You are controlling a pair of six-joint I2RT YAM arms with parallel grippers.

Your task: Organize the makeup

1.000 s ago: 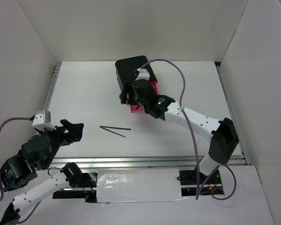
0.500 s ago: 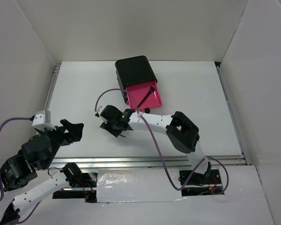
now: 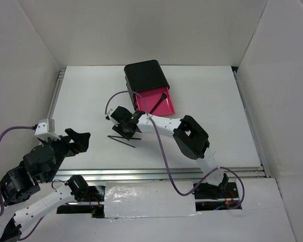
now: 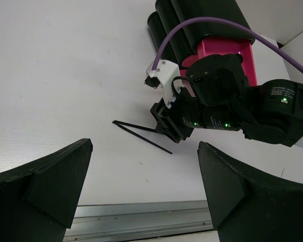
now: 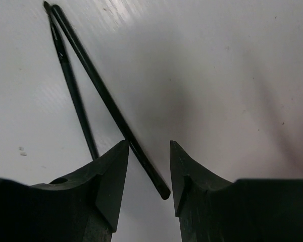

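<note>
Two thin black brushes (image 3: 122, 140) lie crossed in a narrow V on the white table, left of centre; they also show in the left wrist view (image 4: 139, 136). My right gripper (image 3: 125, 130) is open and low over their right ends. In the right wrist view the longer brush (image 5: 107, 98) runs between the fingers of the right gripper (image 5: 149, 147), its end lying in the gap, and the thinner brush (image 5: 73, 98) passes under the left finger. My left gripper (image 4: 145, 146) is open and empty, near the front left edge (image 3: 83, 138). Another black brush lies in the pink drawer.
A black chest (image 3: 145, 74) stands at the back centre with its pink drawer (image 3: 164, 107) pulled out; a black brush with a wide head lies in the drawer. The chest shows in the left wrist view (image 4: 192, 20). A metal rail (image 3: 161, 174) runs along the front edge.
My right gripper has left the pink drawer and swung left and forward down onto the right ends of the two brushes. The left arm has not moved.
</note>
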